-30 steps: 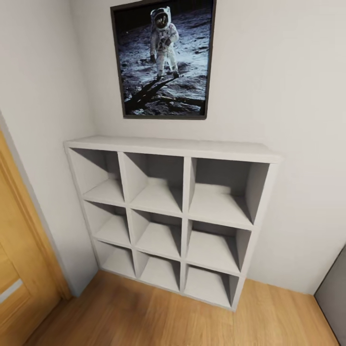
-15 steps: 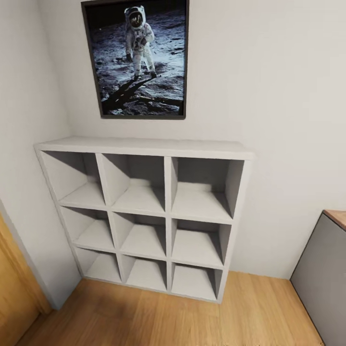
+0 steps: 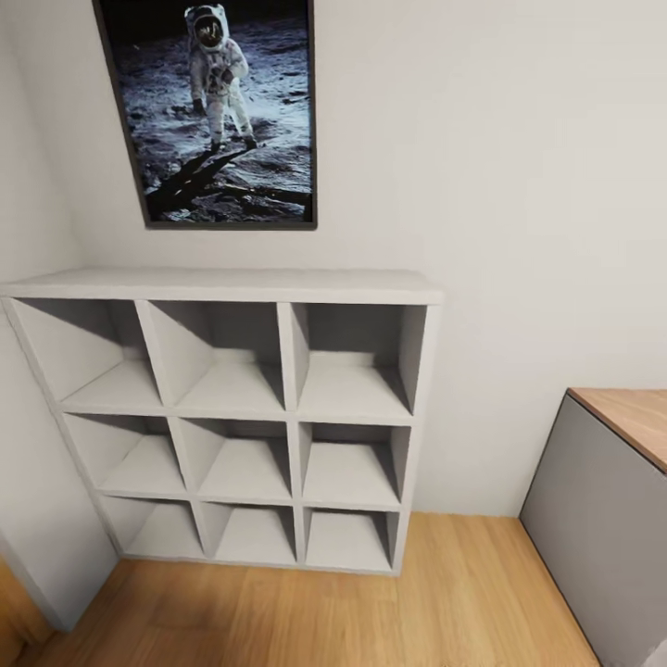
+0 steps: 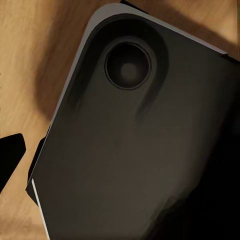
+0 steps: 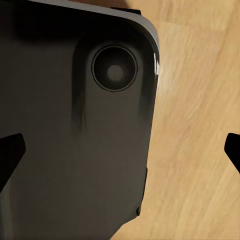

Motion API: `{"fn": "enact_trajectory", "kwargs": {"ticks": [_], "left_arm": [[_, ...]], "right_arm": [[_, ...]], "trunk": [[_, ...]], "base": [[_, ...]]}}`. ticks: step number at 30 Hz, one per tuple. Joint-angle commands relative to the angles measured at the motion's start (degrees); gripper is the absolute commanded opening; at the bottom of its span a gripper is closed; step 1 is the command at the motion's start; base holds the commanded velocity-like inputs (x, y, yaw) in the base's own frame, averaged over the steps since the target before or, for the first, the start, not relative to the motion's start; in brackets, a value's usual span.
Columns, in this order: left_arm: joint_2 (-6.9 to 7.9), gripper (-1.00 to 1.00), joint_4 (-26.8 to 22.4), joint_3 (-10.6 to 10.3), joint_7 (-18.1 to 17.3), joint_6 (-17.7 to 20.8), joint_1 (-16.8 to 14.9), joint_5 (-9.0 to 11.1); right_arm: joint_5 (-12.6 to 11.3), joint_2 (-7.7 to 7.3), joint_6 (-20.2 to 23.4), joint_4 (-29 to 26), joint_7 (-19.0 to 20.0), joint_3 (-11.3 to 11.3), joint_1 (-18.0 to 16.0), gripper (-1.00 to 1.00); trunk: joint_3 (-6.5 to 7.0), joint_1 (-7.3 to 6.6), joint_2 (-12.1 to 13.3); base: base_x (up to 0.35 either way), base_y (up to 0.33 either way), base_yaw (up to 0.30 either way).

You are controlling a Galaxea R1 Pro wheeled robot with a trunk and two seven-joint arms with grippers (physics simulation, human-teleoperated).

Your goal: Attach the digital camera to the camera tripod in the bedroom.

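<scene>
Head view faces white cube shelves [image 3: 232, 417] under an astronaut poster [image 3: 218, 111]; wrist views show dark robot base [image 5: 75, 150] over wood floor [image 5: 200, 125]. Pincer states: left cannot tell, right open and empty.

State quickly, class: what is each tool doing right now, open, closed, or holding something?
Left tool: cannot be told; one dark fingertip shows at the frame edge.
Right tool: open, fingertips far apart, holding nothing.
</scene>
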Motion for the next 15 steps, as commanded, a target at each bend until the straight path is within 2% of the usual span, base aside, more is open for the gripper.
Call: {"fn": "enact_trajectory", "kwargs": {"ticks": [1,6,15], "left_arm": [[0.0,1.0,-0.05,0.0,0.01,-0.09,0.02,0.22],[0.0,1.0,-0.05,0.0,0.07,-0.09,-0.02,0.22],[0.15,1.0,-0.15,-0.09,0.06,-0.09,0.0,0.2]], "right_arm": [[0.31,0.0,-0.07,-0.03,-0.17,0.18,0.0,1.0],[0.52,0.0,-0.03,-0.03,-0.06,0.47,0.0,1.0],[0.74,-0.07,-0.19,-0.08,-0.08,0.68,0.0,1.0]], "trunk": [[-0.04,0.0,-0.02],[-0.04,0.0,-0.02],[-0.04,0.0,-0.02]], "base": [[0.0,0.0,-0.197],[0.0,0.0,-0.103],[0.0,0.0,-0.01]]}}
